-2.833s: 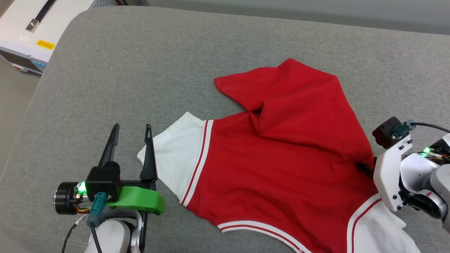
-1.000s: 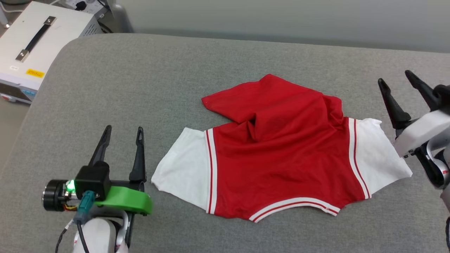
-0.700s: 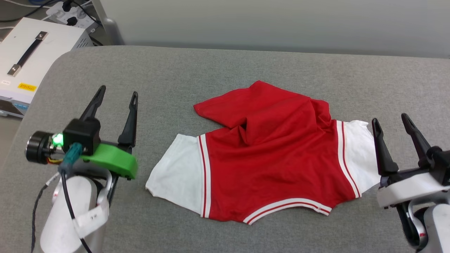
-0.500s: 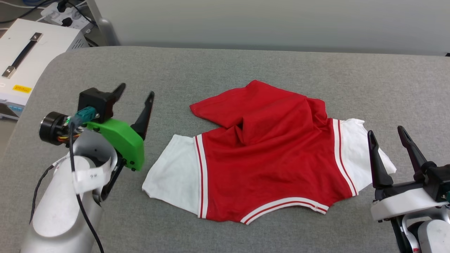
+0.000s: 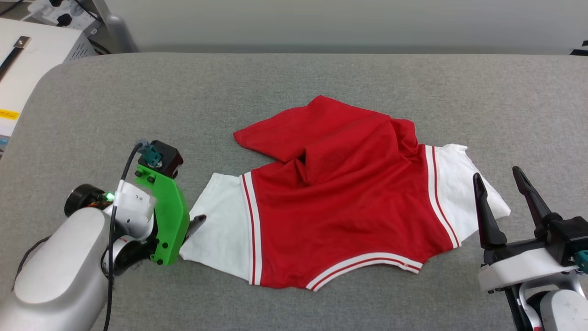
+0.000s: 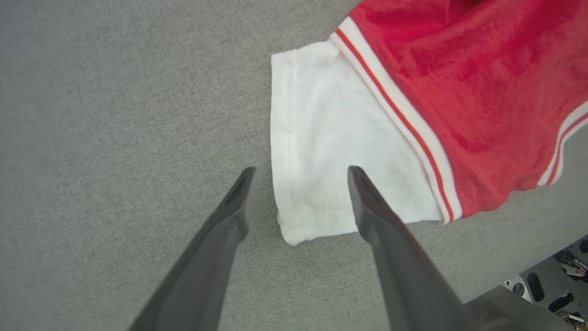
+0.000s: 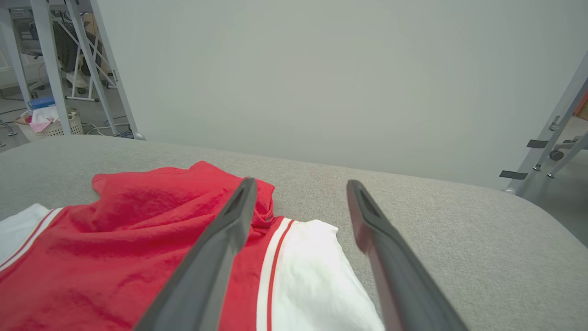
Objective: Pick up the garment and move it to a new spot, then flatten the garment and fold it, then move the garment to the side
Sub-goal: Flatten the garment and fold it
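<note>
- A red garment (image 5: pixel 340 202) with white sleeves and red-and-white striped trim lies spread across a grey padded surface (image 5: pixel 183 101), at the centre of the head view.
- Its red body is rumpled. A loose flap is bunched toward the top of the frame, with a deep crease at the middle. The striped neckline curves along the lower edge.
- The left gripper (image 6: pixel 301 171), at the lower left of the head view, tilts steeply down behind its green bracket (image 5: pixel 167 216) at the outer edge of the sleeve on the frame's left (image 5: pixel 220 234).
- In the left wrist view its two dark fingers stand spread wide and grasp nothing. One tip is over the white cloth and the other over the bare grey surface, so the sleeve's stitched hem runs between them. Whether either tip presses the fabric cannot be told.
- The right gripper (image 5: pixel 497 174), at the lower right of the head view, points up the frame just beside the sleeve on the frame's right (image 5: pixel 459 188). Its fingers are likewise parted and empty.
- In the right wrist view those fingers frame that sleeve and its striped seam. A pale wall (image 7: pixel 321 69) stands behind the surface, and a basket (image 7: pixel 43 124) sits on the floor at the upper left.
- A white box (image 5: pixel 27 69) shows at the upper left corner of the head view.
</note>
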Controlling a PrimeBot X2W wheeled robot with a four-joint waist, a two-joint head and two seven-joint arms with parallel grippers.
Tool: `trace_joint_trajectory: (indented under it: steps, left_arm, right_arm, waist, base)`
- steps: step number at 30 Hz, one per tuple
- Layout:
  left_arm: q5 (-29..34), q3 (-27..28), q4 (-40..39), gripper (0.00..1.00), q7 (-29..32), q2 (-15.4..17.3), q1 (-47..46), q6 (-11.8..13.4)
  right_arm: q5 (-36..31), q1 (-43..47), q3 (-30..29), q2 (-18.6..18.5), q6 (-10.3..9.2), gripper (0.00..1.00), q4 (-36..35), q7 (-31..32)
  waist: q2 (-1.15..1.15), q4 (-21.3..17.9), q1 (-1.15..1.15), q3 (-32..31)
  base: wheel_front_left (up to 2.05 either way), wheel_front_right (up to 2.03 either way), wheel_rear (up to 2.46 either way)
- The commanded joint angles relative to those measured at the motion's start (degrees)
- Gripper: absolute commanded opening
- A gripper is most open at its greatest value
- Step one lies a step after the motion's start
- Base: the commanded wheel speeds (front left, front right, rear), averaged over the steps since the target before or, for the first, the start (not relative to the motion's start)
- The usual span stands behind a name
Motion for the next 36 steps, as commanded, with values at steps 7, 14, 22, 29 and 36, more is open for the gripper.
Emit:
trace_joint_trajectory:
  steps: [7,14,22,29,36]
  left_arm:
    - [-1.7,-4.7,5.5,1.0,0.5,1.5,-0.9,-0.2]
    - [-2.4,-10.6,12.4,1.0,-1.2,1.2,-0.4,-0.2]
    - [-4.0,-11.4,14.2,0.0,-11.7,1.6,-1.2,-0.2]
    - [-5.6,-7.8,13.5,0.0,-19.7,5.7,1.0,0.1]
    - [-7.5,-4.8,10.7,0.0,-23.9,8.8,4.9,2.0]
  right_arm:
    - [-0.5,-2.1,0.9,0.1,-0.03,1.0,0.0,0.0]
    - [-0.3,-3.2,1.7,0.0,-0.03,1.0,1.1,-0.3]
    - [-0.2,-3.3,1.2,-0.8,-0.03,1.0,1.5,-0.3]
    - [-0.3,-3.5,-1.2,-4.7,-0.03,1.0,0.1,1.4]
    - [1.2,-5.6,0.0,-11.3,-0.03,1.0,-3.0,7.9]
  waist:
    - [0.0,-1.6,0.0,3.0]
    - [0.0,-2.5,0.0,4.5]
    - [0.0,-2.3,0.0,2.9]
    - [0.0,-1.3,0.0,0.0]
    - [0.0,-0.4,0.0,-2.0]
  base:
    - [0.0,0.0,0.0]
    - [0.0,0.0,0.0]
    - [0.0,0.0,0.0]
    - [0.0,0.0,0.0]
    - [0.0,0.0,0.0]
